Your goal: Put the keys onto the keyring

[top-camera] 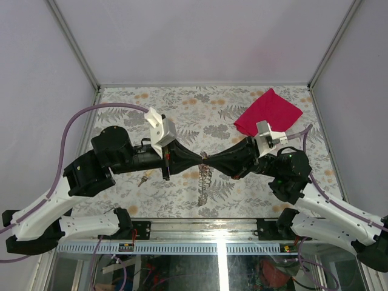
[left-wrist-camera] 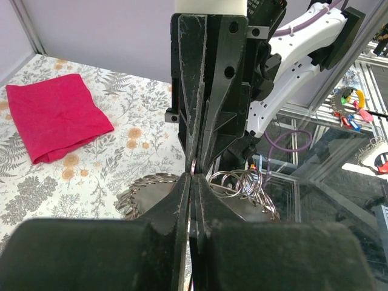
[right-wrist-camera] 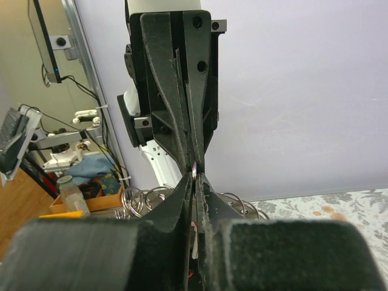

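My left gripper (top-camera: 197,159) and right gripper (top-camera: 207,159) meet tip to tip above the middle of the table. Both are shut on one small steel ring of the keyring (left-wrist-camera: 193,167), which is pinched where the tips touch. From it a bunch of linked rings (top-camera: 204,180) hangs down toward the table. The left wrist view shows my left gripper (left-wrist-camera: 193,177) closed, with ring loops (left-wrist-camera: 242,182) spreading behind it. The right wrist view shows my right gripper (right-wrist-camera: 194,177) closed under the same ring (right-wrist-camera: 193,170). One brass key (top-camera: 144,179) lies on the table under the left arm, apart from both grippers.
A folded red cloth (top-camera: 268,112) lies at the back right of the floral tabletop (top-camera: 182,103). Grey walls and metal corner posts (top-camera: 76,45) close the sides and back. A metal rail (top-camera: 200,225) runs along the near edge between the arm bases.
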Robot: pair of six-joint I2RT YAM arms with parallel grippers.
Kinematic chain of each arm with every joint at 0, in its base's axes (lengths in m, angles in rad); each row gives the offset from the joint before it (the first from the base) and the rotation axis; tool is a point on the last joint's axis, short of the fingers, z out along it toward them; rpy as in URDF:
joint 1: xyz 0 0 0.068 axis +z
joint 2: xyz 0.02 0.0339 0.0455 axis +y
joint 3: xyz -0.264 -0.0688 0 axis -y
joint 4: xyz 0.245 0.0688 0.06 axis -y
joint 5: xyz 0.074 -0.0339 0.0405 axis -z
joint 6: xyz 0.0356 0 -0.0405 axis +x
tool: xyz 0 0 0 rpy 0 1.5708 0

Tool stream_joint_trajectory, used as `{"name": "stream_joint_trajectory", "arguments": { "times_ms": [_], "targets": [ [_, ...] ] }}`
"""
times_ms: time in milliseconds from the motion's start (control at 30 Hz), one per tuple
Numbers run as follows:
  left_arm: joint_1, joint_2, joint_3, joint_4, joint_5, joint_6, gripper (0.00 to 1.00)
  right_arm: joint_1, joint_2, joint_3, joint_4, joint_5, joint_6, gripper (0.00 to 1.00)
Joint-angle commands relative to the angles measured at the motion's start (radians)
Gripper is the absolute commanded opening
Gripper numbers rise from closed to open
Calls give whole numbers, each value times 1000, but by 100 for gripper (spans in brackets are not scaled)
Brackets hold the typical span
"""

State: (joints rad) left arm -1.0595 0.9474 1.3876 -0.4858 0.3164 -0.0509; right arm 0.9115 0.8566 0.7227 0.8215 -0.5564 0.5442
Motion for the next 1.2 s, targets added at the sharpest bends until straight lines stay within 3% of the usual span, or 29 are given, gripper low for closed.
{"name": "stream_joint_trajectory", "arguments": {
  "times_ms": [0,167,433,900,1167],
  "targets": [
    [-4,38,75,-49,11,20,0,2,-67,37,-100,29,-106,11],
    [-5,61,121,-145,-10,45,0,3,-112,67,-250,36,-189,25],
    [-5,112,165,-252,-42,53,0,2,-176,93,-430,122,-293,31],
    [-4,402,296,-591,-315,49,0,2,-306,70,-550,314,-378,32],
    [-4,546,286,-678,-341,48,0,1,-344,61,-602,333,-397,32]
  ]
}}
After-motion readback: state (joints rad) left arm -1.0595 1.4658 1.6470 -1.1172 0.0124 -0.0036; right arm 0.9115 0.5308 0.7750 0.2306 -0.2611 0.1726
